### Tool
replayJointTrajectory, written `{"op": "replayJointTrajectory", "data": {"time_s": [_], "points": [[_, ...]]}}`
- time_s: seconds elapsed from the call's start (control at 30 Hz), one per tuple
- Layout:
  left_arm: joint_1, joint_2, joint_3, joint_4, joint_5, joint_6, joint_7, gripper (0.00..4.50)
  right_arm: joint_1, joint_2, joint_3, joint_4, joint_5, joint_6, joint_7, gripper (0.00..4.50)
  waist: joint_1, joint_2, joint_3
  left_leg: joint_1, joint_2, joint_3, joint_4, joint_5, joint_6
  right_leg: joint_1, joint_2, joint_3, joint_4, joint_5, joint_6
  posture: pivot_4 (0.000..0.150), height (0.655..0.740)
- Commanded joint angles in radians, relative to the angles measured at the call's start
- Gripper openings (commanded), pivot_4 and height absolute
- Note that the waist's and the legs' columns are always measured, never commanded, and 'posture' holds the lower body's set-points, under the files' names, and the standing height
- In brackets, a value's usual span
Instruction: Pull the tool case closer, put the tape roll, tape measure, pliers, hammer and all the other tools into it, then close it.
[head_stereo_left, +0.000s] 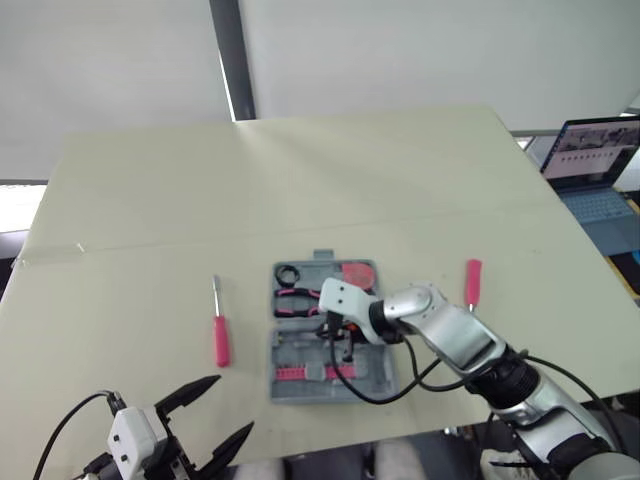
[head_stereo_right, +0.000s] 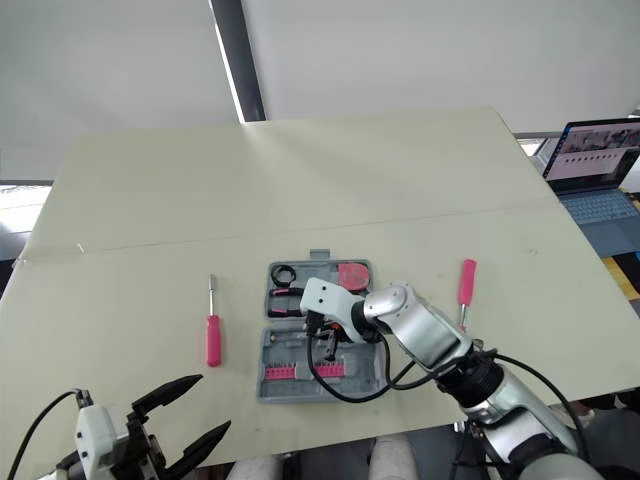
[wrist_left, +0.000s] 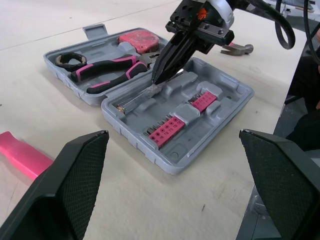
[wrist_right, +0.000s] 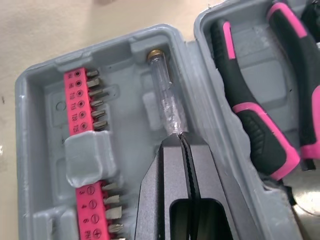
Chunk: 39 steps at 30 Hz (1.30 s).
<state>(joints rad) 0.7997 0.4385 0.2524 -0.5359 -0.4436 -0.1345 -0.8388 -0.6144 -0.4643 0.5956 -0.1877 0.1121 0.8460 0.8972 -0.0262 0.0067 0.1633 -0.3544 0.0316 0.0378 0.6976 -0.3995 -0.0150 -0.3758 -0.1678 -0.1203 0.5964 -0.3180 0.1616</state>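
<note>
From the head, we see the tool case (head_stereo_left: 381, 373) lying open on the table (head_stereo_left: 300, 180), its lid half on the far side and its base half nearer the robot. The lid half holds the black tape roll (head_stereo_left: 289, 273), the pink-and-black pliers (head_stereo_left: 296, 301) and the red tape measure (head_stereo_left: 358, 271). The base half holds pink bit strips (head_stereo_left: 300, 372). The right gripper (head_stereo_left: 333, 338) reaches down over the hinge line of the case. A pink screwdriver (head_stereo_left: 221, 340) lies on the table to the left of the case, well apart from it. The hammer (head_stereo_left: 472, 283) lies to the case's right, pink handle pointing away. The left gripper (head_stereo_left: 235, 403) hangs near the table edge, to the left of the case and nearer the robot, with its fingers spread wide and empty.

The left wrist view looks across the case. The right gripper's fingers are pressed together, and their tips pinch one end of a clear-handled driver (wrist_left: 137, 98). The driver lies in a slot of the base half beside the hinge. Past the case, the hammer's steel head rests on the table.

The right wrist view looks straight down on that slot. The driver is see-through with a brass cap at its far end (whether it sits fully in its groove we cannot tell). The numbered bit strips lie in the same half, and the pliers' handles lie just past the hinge.
</note>
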Motion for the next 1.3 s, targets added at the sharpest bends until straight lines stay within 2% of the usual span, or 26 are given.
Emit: {"op": "replayJointTrajectory", "data": {"time_s": [0.03,0.53,1.3], "points": [[0.024,-0.001,0.005,-0.028,-0.002,-0.012,0.004,4.50,-0.008,0.014,0.005,0.009,-0.018,-0.022,-0.013,0.03,-0.001,0.000,0.000,0.000,0.000,0.000,0.000,0.000,0.000,0.000,0.000,0.000,0.000,0.000,0.000,0.150,0.7373],[0.025,0.004,0.007,-0.041,-0.002,-0.001,0.018,4.50,0.014,-0.027,0.069,0.031,-0.091,-0.038,0.003,0.03,0.001,0.000,0.000,0.000,0.000,0.000,0.000,0.000,0.000,0.000,0.000,0.000,0.000,0.000,0.000,0.150,0.7373],[0.044,0.010,0.023,-0.066,-0.008,0.011,0.029,4.50,0.047,-0.018,0.117,0.075,-0.089,0.040,0.023,0.03,0.004,-0.001,-0.010,0.001,0.000,0.000,0.000,0.000,0.000,0.002,0.000,0.000,0.000,0.000,0.000,0.150,0.7373]]}}
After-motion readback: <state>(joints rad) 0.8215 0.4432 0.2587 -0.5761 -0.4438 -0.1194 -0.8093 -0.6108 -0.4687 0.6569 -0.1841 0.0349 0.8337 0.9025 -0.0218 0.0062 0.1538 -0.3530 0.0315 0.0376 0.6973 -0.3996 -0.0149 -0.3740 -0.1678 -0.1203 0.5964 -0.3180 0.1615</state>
